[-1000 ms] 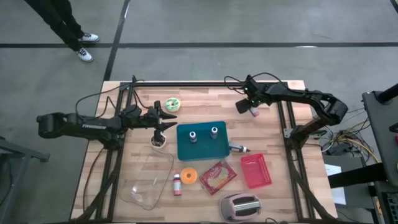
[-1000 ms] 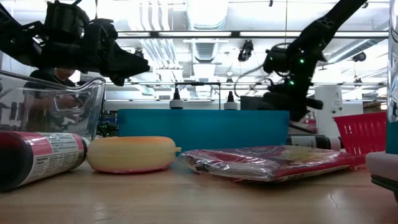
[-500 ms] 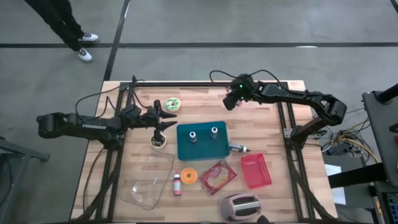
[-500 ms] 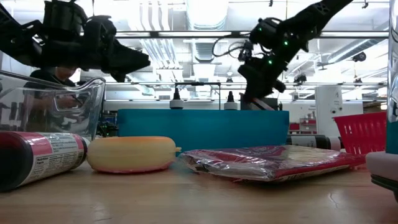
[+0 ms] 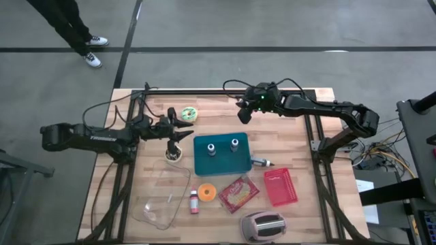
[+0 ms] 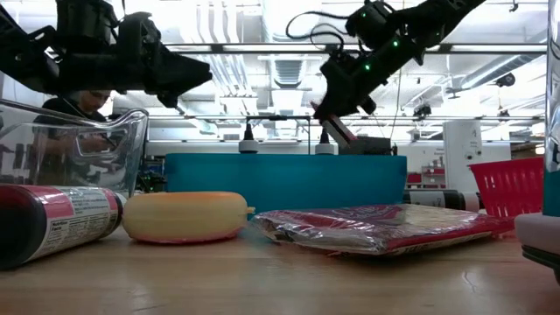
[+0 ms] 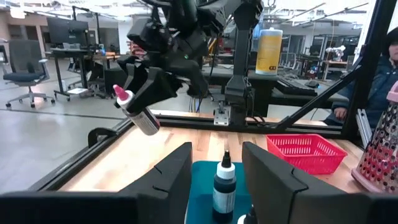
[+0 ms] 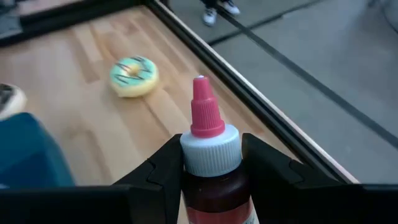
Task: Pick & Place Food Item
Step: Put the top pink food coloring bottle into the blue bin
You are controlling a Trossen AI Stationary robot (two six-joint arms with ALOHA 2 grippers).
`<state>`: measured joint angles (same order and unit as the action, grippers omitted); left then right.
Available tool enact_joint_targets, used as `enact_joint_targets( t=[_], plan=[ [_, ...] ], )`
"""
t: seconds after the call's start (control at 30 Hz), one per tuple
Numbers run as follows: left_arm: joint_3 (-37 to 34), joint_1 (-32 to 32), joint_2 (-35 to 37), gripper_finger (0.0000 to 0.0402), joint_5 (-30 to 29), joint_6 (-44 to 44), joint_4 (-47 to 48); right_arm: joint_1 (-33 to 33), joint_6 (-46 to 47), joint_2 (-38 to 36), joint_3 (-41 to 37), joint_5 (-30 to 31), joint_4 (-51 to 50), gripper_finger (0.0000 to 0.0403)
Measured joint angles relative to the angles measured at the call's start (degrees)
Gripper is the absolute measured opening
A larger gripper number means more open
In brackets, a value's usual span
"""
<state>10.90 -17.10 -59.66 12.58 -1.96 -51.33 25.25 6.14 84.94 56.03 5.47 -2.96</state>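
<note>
My right gripper [image 5: 242, 116] is shut on a small dark bottle [image 8: 210, 140] with a white collar and a pink cap. It is in the air past the far edge of the teal tray [image 5: 220, 158]. The bottle also shows in the left wrist view [image 7: 135, 111]. My left gripper [image 5: 182, 133] is open and empty, in the air left of the tray and above a small bowl [image 5: 173, 156]. A green-iced donut [image 5: 189, 113] lies on the table at the far left. My right gripper pinches the bottle's upper body, just below the white collar [image 8: 210, 163], between its two fingers [image 8: 160, 168]. The bottle's pink cap [image 8: 203, 112] sticks out past the fingertips. The bottle is tilted and lifted clear of the table.
Two small dropper bottles [image 5: 223, 145] stand on the teal tray. Nearer lie a glass dish [image 5: 160, 194], a pink bottle [image 5: 194, 201], an orange round item [image 5: 206, 192], a red packet [image 5: 238, 193], a red basket [image 5: 280, 187] and a grater [image 5: 262, 226]. A person [image 5: 65, 24] stands beyond the table.
My right gripper has carried the bottle toward the table's left edge along the far side. It has risen and stayed shut on the bottle.
</note>
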Motion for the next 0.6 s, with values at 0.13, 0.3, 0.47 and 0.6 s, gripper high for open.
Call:
enact_joint_targets(
  t=[0.13, 0.3, 0.47, 0.6],
  plan=[
    [0.00, 0.00, 0.00, 0.0145, 0.02, -0.71, -2.38, -2.05, -1.15, -0.19, 0.00, -0.65, 1.55, 0.0131],
    [0.12, 0.01, 0.00, 0.0145, 0.04, -2.09, -6.08, -4.01, -1.98, -1.00, 0.00, -1.48, 2.90, 0.0131],
    [1.45, 0.01, -0.80, 0.0145, 0.70, -2.79, -8.26, -5.68, -3.29, -3.74, 0.02, -1.63, 4.84, 0.0131],
    [4.62, 0.02, -4.21, 0.0145, 3.62, -2.84, -8.24, -6.86, -3.65, -6.48, 0.00, -4.36, 5.64, 0.0131]
  ],
)
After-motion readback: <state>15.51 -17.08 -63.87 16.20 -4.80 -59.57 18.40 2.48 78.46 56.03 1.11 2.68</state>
